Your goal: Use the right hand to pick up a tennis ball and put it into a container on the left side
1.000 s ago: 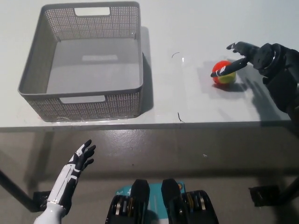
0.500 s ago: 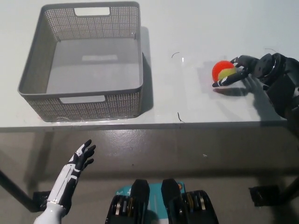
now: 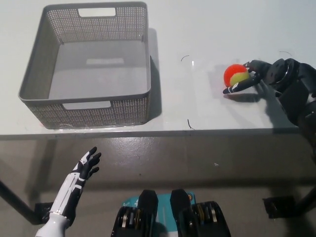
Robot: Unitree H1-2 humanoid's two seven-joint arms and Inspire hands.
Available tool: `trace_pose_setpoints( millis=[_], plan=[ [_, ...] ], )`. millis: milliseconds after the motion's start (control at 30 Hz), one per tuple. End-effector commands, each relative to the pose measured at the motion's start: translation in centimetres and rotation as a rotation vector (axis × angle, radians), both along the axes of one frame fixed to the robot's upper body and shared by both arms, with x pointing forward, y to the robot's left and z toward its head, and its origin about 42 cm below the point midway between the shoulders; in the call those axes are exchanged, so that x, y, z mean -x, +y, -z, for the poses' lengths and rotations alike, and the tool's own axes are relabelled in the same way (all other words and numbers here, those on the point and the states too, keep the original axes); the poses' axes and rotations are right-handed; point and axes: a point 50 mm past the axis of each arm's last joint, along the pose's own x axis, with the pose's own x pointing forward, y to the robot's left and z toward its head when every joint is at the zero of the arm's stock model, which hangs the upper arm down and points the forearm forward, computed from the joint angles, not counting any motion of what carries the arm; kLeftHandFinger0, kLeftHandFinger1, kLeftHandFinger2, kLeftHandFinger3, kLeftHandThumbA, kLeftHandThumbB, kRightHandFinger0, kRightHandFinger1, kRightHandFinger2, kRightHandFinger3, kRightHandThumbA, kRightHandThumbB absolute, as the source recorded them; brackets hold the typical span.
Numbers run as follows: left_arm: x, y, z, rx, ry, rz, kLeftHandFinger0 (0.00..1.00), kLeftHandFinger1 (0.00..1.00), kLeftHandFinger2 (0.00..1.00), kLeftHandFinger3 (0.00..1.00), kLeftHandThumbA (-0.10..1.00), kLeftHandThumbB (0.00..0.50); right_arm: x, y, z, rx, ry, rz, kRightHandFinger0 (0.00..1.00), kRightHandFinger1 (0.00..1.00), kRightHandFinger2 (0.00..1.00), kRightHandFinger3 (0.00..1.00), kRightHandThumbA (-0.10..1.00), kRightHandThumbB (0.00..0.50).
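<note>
White worktop (image 3: 207, 29) is occupied at its left end by a grey mesh basket (image 3: 34, 74) (nothing seen inside). Near the right edge, a red-and-yellow tennis ball (image 3: 235, 75) is cupped by the black right hand (image 3: 261, 74), fingers still open around it. Below the front edge, the white left hand (image 3: 85, 165) is held open.

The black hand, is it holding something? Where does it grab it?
Not yet. The right hand is at the tennis ball, its fingers still open around the ball's right and lower side. The left hand below the table holds nothing.

A lab-like test space: plain white table (image 3: 207, 29), grey floor (image 3: 163, 158), metal table legs (image 3: 19, 205).
</note>
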Motion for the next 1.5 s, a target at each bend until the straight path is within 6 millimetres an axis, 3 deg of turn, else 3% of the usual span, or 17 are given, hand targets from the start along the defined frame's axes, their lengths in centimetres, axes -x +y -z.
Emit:
trace_pose_setpoints(
  millis=[0,100,133,200,233,367,400,467,600,733,867,933,1033,1167,1233,1333,1467],
  plan=[
    [-0.6,0.1,-1.6,-0.025,-0.079,0.032,1.00,1.00,1.00,1.00,1.00,0.161,-1.5,1.2,-5.3,-0.005,-0.180,-0.026,1.00,1.00,1.00,1.00,1.00,0.460],
    [-0.6,0.2,-1.6,-0.026,-0.082,0.031,1.00,1.00,1.00,1.00,1.00,0.164,-1.5,1.2,-4.9,-0.036,-0.319,0.044,1.00,1.00,1.00,1.00,0.82,0.349],
    [-0.6,0.2,-1.6,-0.025,-0.082,0.030,1.00,1.00,1.00,1.00,1.00,0.164,-1.5,1.2,-4.8,-0.048,-0.372,0.072,0.77,0.81,0.90,0.99,0.58,0.302],
    [-0.6,0.2,-1.7,-0.025,-0.081,0.029,1.00,1.00,1.00,1.00,1.00,0.167,-1.3,1.0,-4.3,-0.087,-0.488,0.132,0.43,0.46,0.55,0.68,0.33,0.205],
    [-0.6,0.2,-1.7,-0.024,-0.081,0.029,1.00,1.00,1.00,1.00,1.00,0.167,-1.2,0.9,-4.1,-0.103,-0.515,0.152,0.31,0.39,0.50,0.61,0.31,0.154],
    [-0.7,0.2,-1.7,-0.022,-0.085,0.029,1.00,1.00,1.00,1.00,1.00,0.168,-1.0,0.6,-3.5,-0.156,-0.557,0.176,0.16,0.23,0.36,0.55,0.38,0.026],
    [-0.7,0.2,-1.8,-0.018,-0.085,0.029,1.00,1.00,1.00,1.00,1.00,0.170,-1.0,0.6,-3.4,-0.159,-0.554,0.178,0.20,0.28,0.41,0.57,0.40,0.008],
    [-0.7,0.2,-1.8,-0.024,-0.086,0.027,1.00,1.00,1.00,1.00,1.00,0.172,-1.0,0.5,-3.3,-0.166,-0.544,0.181,0.31,0.39,0.53,0.63,0.45,0.000],
    [-0.9,0.2,-1.7,-0.021,-0.087,0.026,1.00,1.00,1.00,1.00,1.00,0.170,-1.0,0.4,-3.2,-0.184,-0.545,0.194,0.31,0.37,0.50,0.55,0.48,0.000],
    [-0.8,0.2,-1.7,-0.020,-0.084,0.028,1.00,1.00,1.00,1.00,1.00,0.169,-0.9,0.3,-3.0,-0.211,-0.561,0.209,0.08,0.17,0.34,0.44,0.48,0.001],
    [-0.8,0.2,-1.7,-0.021,-0.081,0.028,1.00,1.00,1.00,1.00,1.00,0.168,-0.9,0.3,-3.2,-0.239,-0.595,0.214,0.15,0.23,0.36,0.41,0.46,0.000],
    [-0.7,0.2,-1.7,-0.023,-0.081,0.029,1.00,1.00,1.00,1.00,1.00,0.169,-1.0,0.7,-3.9,-0.318,-0.623,0.230,0.00,0.00,0.10,0.22,0.42,0.000],
    [-0.8,0.2,-1.6,-0.018,-0.090,0.026,1.00,1.00,1.00,1.00,1.00,0.166,-1.2,1.6,-5.5,-0.414,-0.678,0.230,0.00,0.00,0.01,0.04,0.44,0.000],
    [-0.7,0.2,-1.6,-0.023,-0.084,0.024,1.00,1.00,1.00,1.00,1.00,0.177,-1.2,3.9,-9.1,-0.474,-0.789,0.148,0.00,0.00,0.03,0.02,0.46,0.000],
    [-0.8,0.2,-1.5,-0.030,-0.083,0.023,1.00,1.00,1.00,1.00,1.00,0.176,-1.0,5.0,-10.8,-0.484,-0.835,0.101,0.00,0.02,0.20,0.23,0.50,0.000],
    [-0.8,0.2,-1.4,-0.028,-0.084,0.024,1.00,1.00,1.00,1.00,1.00,0.171,-0.4,7.1,-13.2,-0.514,-0.899,0.032,0.00,0.13,0.43,0.22,0.45,0.004],
    [-0.7,0.2,-1.6,-0.028,-0.082,0.029,1.00,1.00,1.00,1.00,1.00,0.171,0.8,10.8,-16.5,-0.540,-0.957,-0.061,0.00,0.00,0.28,0.17,0.43,0.001]
  ],
)
